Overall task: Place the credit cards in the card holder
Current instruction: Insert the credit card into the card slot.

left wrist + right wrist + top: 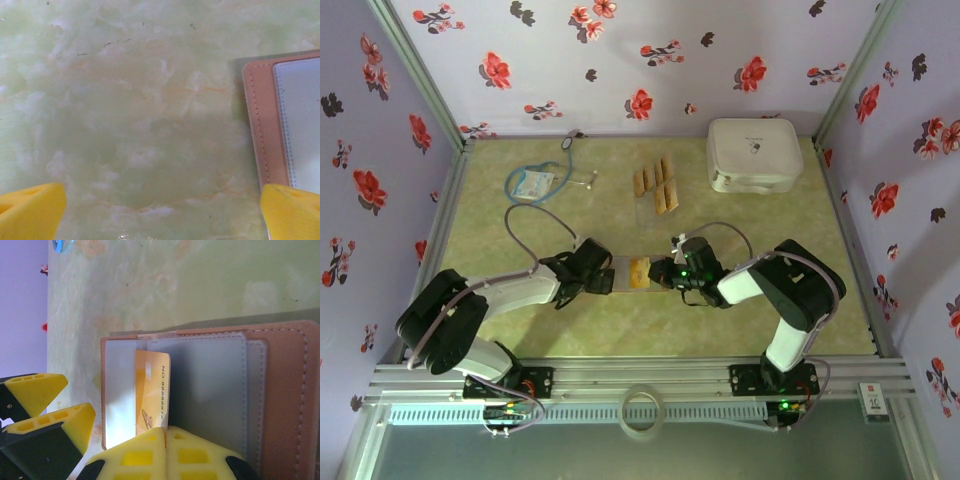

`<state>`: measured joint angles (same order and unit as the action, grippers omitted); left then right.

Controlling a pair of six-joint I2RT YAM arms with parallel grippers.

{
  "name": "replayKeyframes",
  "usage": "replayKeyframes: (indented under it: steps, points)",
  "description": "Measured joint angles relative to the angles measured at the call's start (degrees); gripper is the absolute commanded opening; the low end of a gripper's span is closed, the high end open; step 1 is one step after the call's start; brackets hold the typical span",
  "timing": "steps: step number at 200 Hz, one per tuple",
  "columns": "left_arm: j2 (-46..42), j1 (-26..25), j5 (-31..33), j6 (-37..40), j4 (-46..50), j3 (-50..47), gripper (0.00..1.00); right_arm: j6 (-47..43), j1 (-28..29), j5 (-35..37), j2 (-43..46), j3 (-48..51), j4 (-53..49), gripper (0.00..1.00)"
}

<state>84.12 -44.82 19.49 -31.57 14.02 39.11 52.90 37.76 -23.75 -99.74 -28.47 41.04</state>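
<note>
Left pincer [160, 215] hangs low with jaws spread wide, right pincer [166, 442] pressed fully together.

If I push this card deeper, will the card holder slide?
Probably slides: the card holder lies open and flat on a smooth table. It looks thin, likely light. The card, pinched by the right gripper, may bow.

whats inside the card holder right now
One orange card lies against the grey pockets of the open card holder, pinched by the shut right end effector, which covers its near end. Anything deeper in the pockets is hidden.
</note>
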Motion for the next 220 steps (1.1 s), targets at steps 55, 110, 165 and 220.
replayKeyframes:
  steps: [55, 110, 165, 220]
  points:
    - [0.0, 0.0, 0.0, 0.0, -0.3, -0.7, 1.00, 0.0, -0.4, 0.0, 0.0, 0.0, 0.0, 0.05]
    - [0.0, 0.0, 0.0, 0.0, -0.3, -0.7, 1.00, 0.0, -0.4, 0.0, 0.0, -0.1, 0.0, 0.05]
    - [0.0, 0.0, 0.0, 0.0, -0.6, -0.8, 1.00, 0.0, -0.3, 0.0, 0.0, -0.4, -0.4, 0.07]
    - [0.0, 0.0, 0.0, 0.0, -0.8, -0.9, 1.00, 0.0, 0.3, 0.0, -0.1, -1.1, -0.7, 0.07]
